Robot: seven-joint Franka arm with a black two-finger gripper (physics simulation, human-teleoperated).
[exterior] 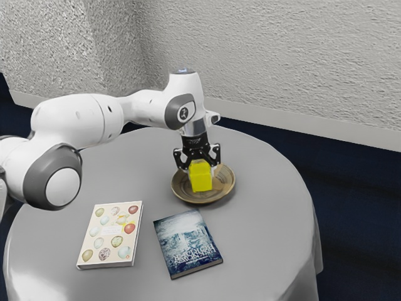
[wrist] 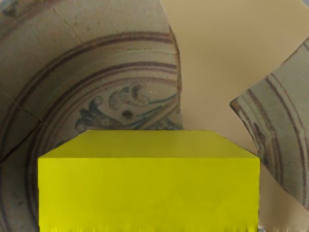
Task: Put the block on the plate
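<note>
Black two-finger gripper (exterior: 201, 172), jaws pointing down, drawn in against a block, one finger to each side. One yellow block (exterior: 202, 181), held between the jaws and reaching below them, over the plate; whether its underside touches cannot be told. Form: plain, flat-faced, sharp-edged; taller than wide from the side, long axis near upright, in line with the fingers, lower end toward the plate. Handling, by judgement: light, stiff, not fragile, perhaps a little slick on its flat sides; best taken by two opposite side faces, squarely, well up from the lower end. One patterned plate (exterior: 226, 190), shallow, directly beneath the jaws, with a plain tan section. One blue-covered book (exterior: 188, 243), lying flat, apart from the jaws. One egg-patterned book (exterior: 111, 236), flat, farther from them.
</note>
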